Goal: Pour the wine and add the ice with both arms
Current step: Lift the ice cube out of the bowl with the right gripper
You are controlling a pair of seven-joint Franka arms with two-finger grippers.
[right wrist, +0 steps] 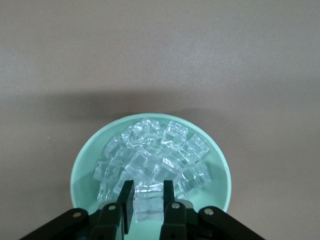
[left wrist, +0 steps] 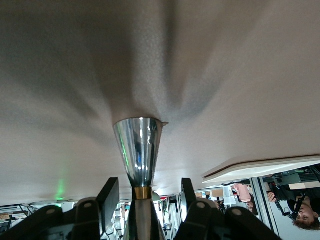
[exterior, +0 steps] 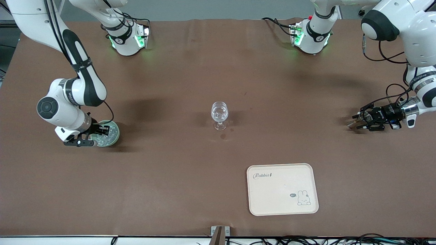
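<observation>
- Two arms reach over the brown table from bases along the upper edge of the front view.
- The right gripper is low in the middle band of the frame, at the right arm's end of the table, dipped into a pale green bowl.
- In the right wrist view, the right gripper has its fingers drawn close together, with one clear cube squeezed between them.
- The ice is heaped in the bowl, a pile of glassy cubes filling most of it. From the front it shows as whitish glints under the gripper.
- The left gripper hangs over bare table at the left arm's end, level with the bowl in the frame and lying roughly horizontal.
- It is still partly open around a shiny metal cone. The left wrist view shows the metal cone with a gold band, its narrow stem running back between the fingers of the left gripper.
- A clear stemmed glass stands upright at the centre of the frame, between the two grippers and well apart from both.
- Lower in the frame, nearer the front camera than the glass, lies a cream tray with a rabbit drawing and nothing on it.
</observation>
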